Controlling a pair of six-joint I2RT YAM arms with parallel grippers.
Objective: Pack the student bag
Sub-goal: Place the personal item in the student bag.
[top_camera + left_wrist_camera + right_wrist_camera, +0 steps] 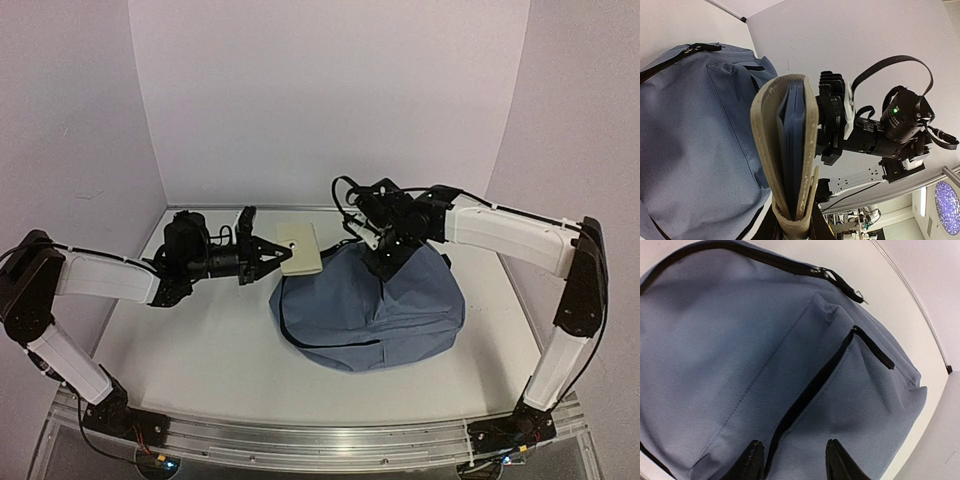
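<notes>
The student bag (pixel 370 310) is a blue-grey backpack lying in the middle of the table with its zippers closed. My left gripper (pixel 272 253) is shut on a beige notebook (pixel 300 248) with blue pages and holds it in the air by the bag's far left edge. In the left wrist view the notebook (pixel 790 145) stands edge-on in the gripper (pixel 792 227), with the bag (pixel 690 140) to its left. My right gripper (pixel 385 262) is open just above the bag's top. In the right wrist view the gripper (pixel 794 460) straddles the black front-pocket zipper (pixel 815 385).
White walls close in the table at the back and sides. The right arm's wrist and camera (pixel 890 125) hang close beside the held notebook. A metal rail (pixel 320 440) runs along the near edge.
</notes>
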